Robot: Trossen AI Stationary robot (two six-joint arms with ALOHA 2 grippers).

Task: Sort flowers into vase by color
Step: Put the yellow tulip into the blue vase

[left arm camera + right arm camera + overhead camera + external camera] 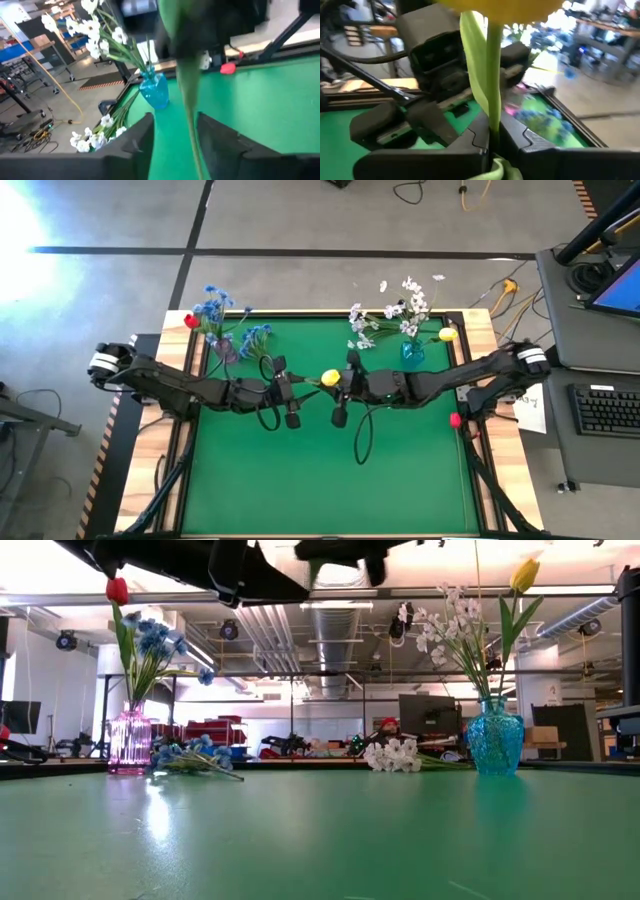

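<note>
right pincer [492,142] up close, fingers clenched on the green stem of a yellow tulip [330,378], held up over the middle of the green table [330,480]. left pincer [290,385] faces it from just across the bloom, fingers parted a little either side of that same stem, no squeeze visible. at the table's far edge, pink vase [129,741] carries blue flowers [155,640] and one red tulip [117,590]; more blue flowers [190,755] lie beside it. turquoise vase [494,738] holds white sprays [440,625] and another yellow tulip [524,576], with white blossoms [395,755] lying nearby. a red tulip [456,420] rests at the table's right edge.
</note>
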